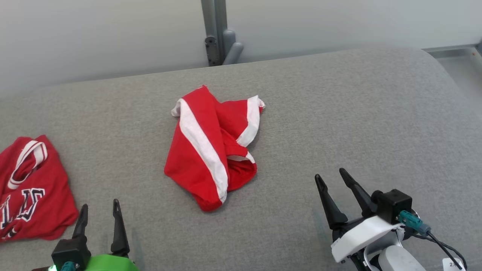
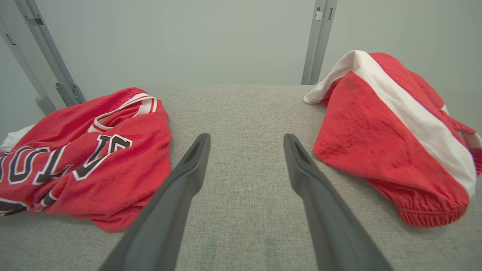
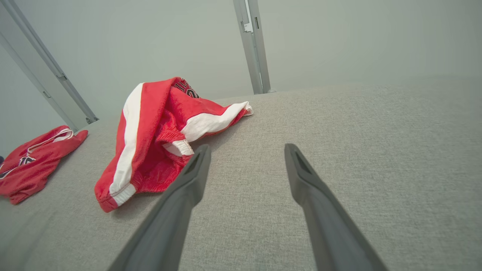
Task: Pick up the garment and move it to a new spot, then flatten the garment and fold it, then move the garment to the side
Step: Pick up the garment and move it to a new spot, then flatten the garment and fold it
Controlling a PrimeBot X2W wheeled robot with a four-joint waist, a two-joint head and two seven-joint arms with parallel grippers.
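Far left there's a red jersey (image 1: 32,188) lying just beside my left fingers (image 1: 118,229), which are spread wide with nothing in them. That's my first worry: a sloppy reach from that side could snag the wrong red thing. The one I'm reading as the job is the shorts (image 1: 196,158), bunched in a heap in the middle of the desk (image 1: 339,113), with the white stripes twisted over each other. The risk there, I reckon, is pinching a single layer or just the waistband, so the heap drags or unrolls lopsided instead of lifting clean. My right fingers (image 1: 330,205) are wide and empty too, low over bare desk. Position-wise, the shorts sit between the two sets of fingers and ahead of them, touching neither.
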